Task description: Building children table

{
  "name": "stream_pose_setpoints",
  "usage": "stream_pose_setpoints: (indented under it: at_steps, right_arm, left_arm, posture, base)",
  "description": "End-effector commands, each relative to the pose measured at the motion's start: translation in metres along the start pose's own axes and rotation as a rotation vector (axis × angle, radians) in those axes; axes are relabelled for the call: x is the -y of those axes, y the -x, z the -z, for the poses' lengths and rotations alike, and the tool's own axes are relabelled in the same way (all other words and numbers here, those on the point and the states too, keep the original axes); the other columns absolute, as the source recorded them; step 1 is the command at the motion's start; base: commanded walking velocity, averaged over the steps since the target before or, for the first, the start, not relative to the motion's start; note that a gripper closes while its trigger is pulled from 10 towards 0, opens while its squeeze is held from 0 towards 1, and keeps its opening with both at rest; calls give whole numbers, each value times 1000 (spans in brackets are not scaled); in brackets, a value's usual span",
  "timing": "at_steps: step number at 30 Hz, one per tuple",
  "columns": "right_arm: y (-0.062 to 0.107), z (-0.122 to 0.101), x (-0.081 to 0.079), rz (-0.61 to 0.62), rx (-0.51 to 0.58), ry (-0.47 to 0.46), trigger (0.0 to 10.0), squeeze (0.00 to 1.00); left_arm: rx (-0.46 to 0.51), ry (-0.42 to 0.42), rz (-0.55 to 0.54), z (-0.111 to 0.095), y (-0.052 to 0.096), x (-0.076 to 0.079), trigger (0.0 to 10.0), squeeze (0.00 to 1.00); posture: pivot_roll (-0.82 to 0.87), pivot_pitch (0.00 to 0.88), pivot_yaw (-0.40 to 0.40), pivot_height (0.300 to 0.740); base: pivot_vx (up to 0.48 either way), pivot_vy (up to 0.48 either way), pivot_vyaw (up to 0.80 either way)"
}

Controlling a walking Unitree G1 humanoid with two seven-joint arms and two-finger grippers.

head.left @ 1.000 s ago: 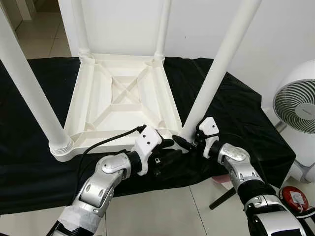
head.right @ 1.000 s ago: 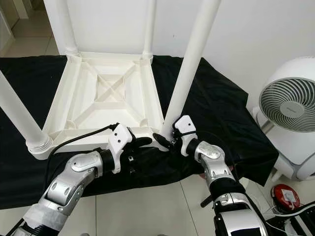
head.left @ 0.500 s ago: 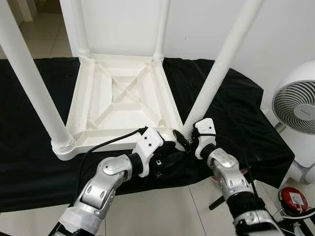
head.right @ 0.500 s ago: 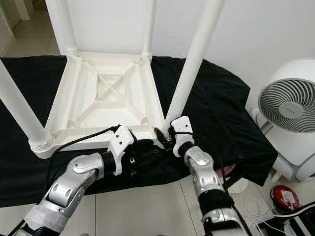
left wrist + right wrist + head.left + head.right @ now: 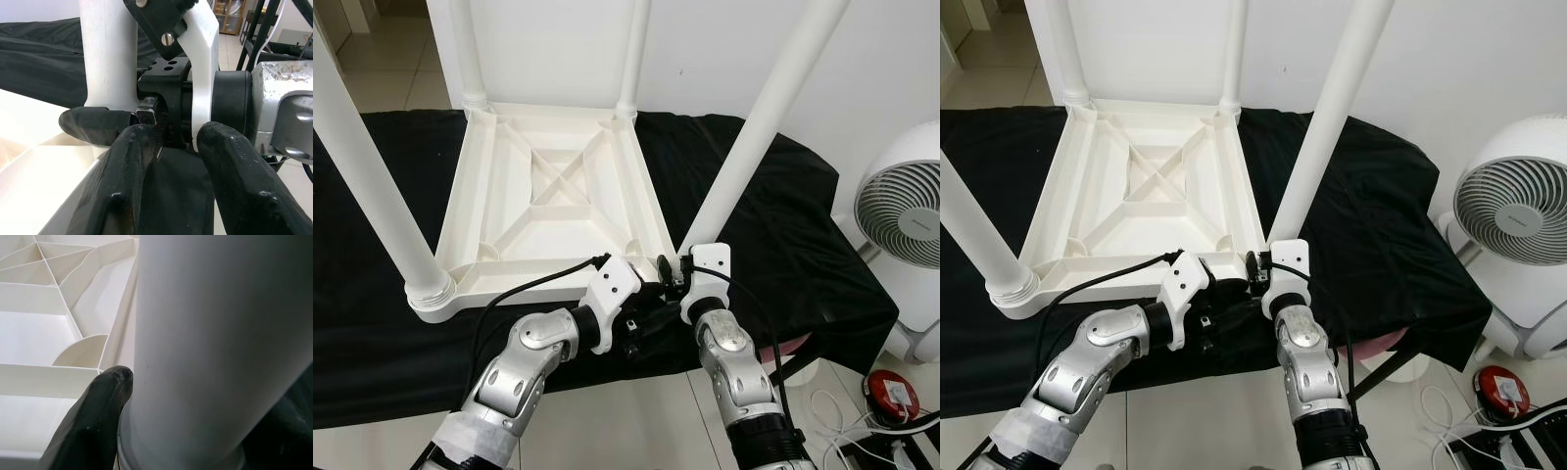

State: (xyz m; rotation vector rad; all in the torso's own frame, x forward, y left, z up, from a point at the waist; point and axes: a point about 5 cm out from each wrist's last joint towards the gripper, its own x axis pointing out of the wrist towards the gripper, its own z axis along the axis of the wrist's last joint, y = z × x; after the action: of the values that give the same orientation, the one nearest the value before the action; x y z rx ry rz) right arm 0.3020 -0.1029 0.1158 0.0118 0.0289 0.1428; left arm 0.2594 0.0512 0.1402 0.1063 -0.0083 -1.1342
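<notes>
Gripping the near right leg (image 5: 744, 162) at its base, the right gripper (image 5: 674, 272) has its black fingers (image 5: 93, 423) set around the white tube just above the threaded collar; in the right wrist view one finger presses against the side of the tube, so the hold looks firm. The left gripper (image 5: 641, 311) sits just beside it at the same corner, its two fingers (image 5: 122, 186) spread narrowly and holding nothing, tips close to the right wrist housing and the table edge.

Over the last second the right forearm has swung from an outboard angle to nearly straight up and down beneath the corner, and the wrist has rolled with it while the fingers stayed on the leg. That reads as a turn of the leg in its socket, a screwing-in stroke, though the thread itself is hidden. The left gripper has barely shifted.

The children's table (image 5: 548, 201) lies upside down on a black cloth (image 5: 783, 215), ribs upward, with all four legs standing in their corners. I judge the build almost done: this last leg is being tightened. A white fan (image 5: 901, 211) stands well apart to the right.
</notes>
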Motion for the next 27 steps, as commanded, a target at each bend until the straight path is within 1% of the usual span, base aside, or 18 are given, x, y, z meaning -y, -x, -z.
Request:
stream_pose_setpoints:
  at_steps: [1, 3, 4, 6, 8, 9, 11, 12, 14, 15, 16, 17, 19, 20, 21, 22, 25, 27]
  right_arm:
    - [3, 0, 0, 17, -11, -66, 10000, 0]
    - [3, 0, 0, 17, -11, -66, 10000, 0]
    - [3, -1, 0, -3, -7, -66, 10000, 1000]
    - [3, -7, -3, -110, 11, -46, 10000, 1000]
    - [3, -7, -3, -110, 11, -46, 10000, 1000]
    - [4, -10, -3, -139, 20, -43, 10000, 1000]
    - [5, -10, 9, -213, 17, -5, 10000, 1000]
    - [5, -10, 9, -213, 17, -5, 10000, 1000]
    - [6, -8, 16, -235, -4, 11, 10000, 1000]
    - [5, -6, 25, -246, -16, 71, 10000, 1000]
    - [5, -6, 25, -246, -16, 71, 10000, 1000]
    - [4, -4, 32, -254, -23, 115, 10000, 1000]
    - [4, -4, 32, -254, -23, 115, 10000, 1000]
    - [2, -4, 40, -262, -28, 152, 10000, 1000]
    - [2, -4, 40, -262, -28, 152, 10000, 1000]
    - [1, -4, 48, -310, -30, 169, 10000, 0]
    - [-1, -6, 53, -359, -21, 189, 10000, 0]
    - [-5, -10, 60, -453, -1, 220, 10000, 0]
  left_arm:
    - [3, -6, -16, 0, -2, 2, 10000, 0]
    - [3, -6, -16, 0, -2, 2, 10000, 0]
    - [2, -6, -17, 0, -2, 2, 10000, 0]
    - [3, -7, -20, 0, -3, 1, 10000, 0]
    - [3, -7, -20, 0, -3, 1, 10000, 0]
    - [3, -7, -21, -1, -3, 1, 10000, 0]
    - [3, -10, -18, -1, -3, 1, 10000, 0]
    - [3, -10, -18, -1, -3, 1, 10000, 0]
    - [3, -12, -16, -2, -4, 0, 10000, 0]
    - [3, -13, -18, -2, -4, 0, 10000, 0]
    - [3, -13, -18, -2, -4, 0, 10000, 0]
    - [3, -14, -19, -2, -4, -1, 10000, 0]
    - [3, -14, -19, -2, -4, -1, 10000, 0]
    - [3, -14, -22, -3, -4, -2, 10000, 0]
    - [3, -14, -22, -3, -4, -2, 10000, 0]
    - [4, -16, -24, -3, -3, -3, 10000, 0]
    - [4, -17, -26, -3, -3, -4, 10000, 0]
    - [5, -20, -28, -4, -3, -5, 10000, 0]
  posture:
    - [-69, 0, -85, 740]
    - [-69, 0, -85, 740]
    - [-69, 0, -87, 740]
    - [-71, 0, -84, 740]
    - [-71, 0, -84, 740]
    - [-71, 0, -84, 740]
    - [-76, 0, -79, 740]
    - [-76, 0, -79, 740]
    - [-76, 0, -78, 740]
    - [-75, 0, -75, 740]
    - [-75, 0, -75, 740]
    - [-75, 0, -75, 740]
    - [-75, 0, -75, 740]
    - [-76, 0, -72, 740]
    - [-76, 0, -72, 740]
    - [-74, 0, -71, 740]
    - [-73, 0, -69, 740]
    - [-72, 0, -66, 740]
  base:
    - [0, 0, 0]
    - [0, 0, 0]
    - [0, 0, 0]
    - [0, 0, 0]
    - [0, 0, 0]
    - [0, 0, 0]
    - [0, 0, 0]
    - [0, 0, 0]
    - [0, 0, 0]
    - [0, 0, 0]
    - [0, 0, 0]
    - [0, 0, 0]
    - [0, 0, 0]
    - [0, 0, 0]
    - [0, 0, 0]
    - [0, 0, 0]
    - [0, 0, 0]
    - [0, 0, 0]
